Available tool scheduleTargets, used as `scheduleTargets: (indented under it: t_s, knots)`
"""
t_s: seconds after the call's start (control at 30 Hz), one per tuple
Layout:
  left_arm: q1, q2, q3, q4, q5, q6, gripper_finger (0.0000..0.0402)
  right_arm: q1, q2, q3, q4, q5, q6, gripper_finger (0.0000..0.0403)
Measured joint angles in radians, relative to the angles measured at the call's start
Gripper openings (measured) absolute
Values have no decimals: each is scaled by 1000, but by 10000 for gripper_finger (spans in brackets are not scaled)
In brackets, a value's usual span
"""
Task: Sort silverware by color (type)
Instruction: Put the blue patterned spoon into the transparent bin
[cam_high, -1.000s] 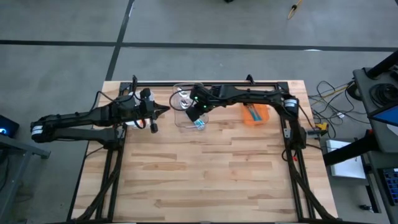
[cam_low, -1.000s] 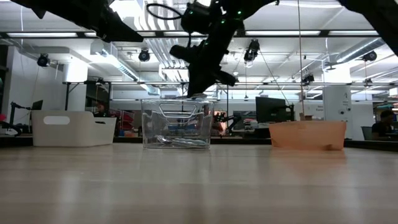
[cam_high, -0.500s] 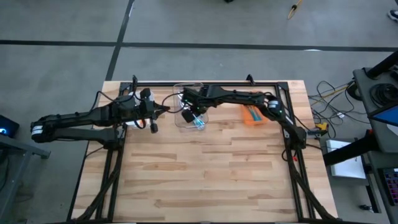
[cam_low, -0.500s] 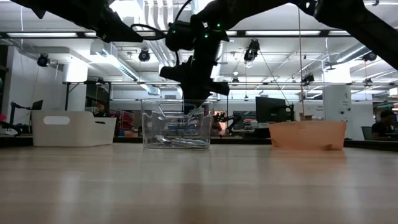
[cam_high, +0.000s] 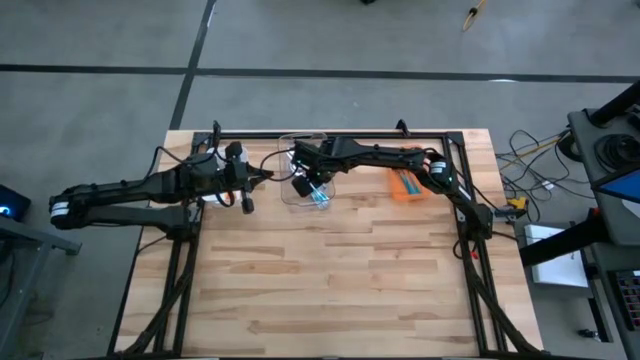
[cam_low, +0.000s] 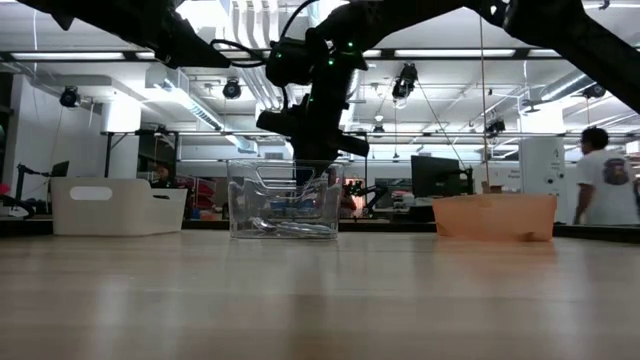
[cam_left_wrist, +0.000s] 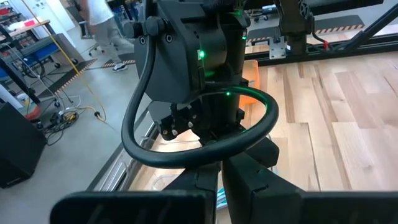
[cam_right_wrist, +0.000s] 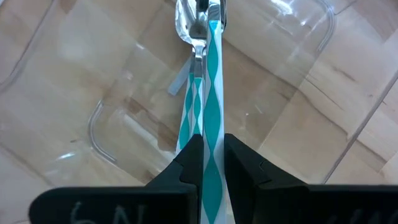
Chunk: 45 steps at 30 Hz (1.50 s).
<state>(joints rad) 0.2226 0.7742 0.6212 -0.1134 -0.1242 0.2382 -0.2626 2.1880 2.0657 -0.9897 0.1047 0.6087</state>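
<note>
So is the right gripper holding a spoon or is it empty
Holding one: the right gripper is shut on a teal-handled spoon over the clear bin.

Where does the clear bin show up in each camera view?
High view: clear bin, top centre, under the right gripper.
Low view: centre.
Left wrist view: bottom centre, partly behind the right gripper.
Right wrist view: fills the picture.
Shared landmark: the teal spoon held inside it.

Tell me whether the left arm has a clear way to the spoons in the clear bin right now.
Probably not. The right tool, shut on a teal-handled spoon, hangs directly over the clear bin, and its wrist fills the left wrist view. The left tool waits shut just beside the bin.
</note>
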Motion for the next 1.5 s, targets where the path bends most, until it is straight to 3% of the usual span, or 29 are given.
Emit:
scheduleTargets:
  t_s: [0.9,1.5]
  knots:
    - [0,0,-1,0,0,0,1,8,0,-20,6,-9,26,31]
    - [0,3,-1,0,0,0,1,9,66,-20,14,-57,22,31]
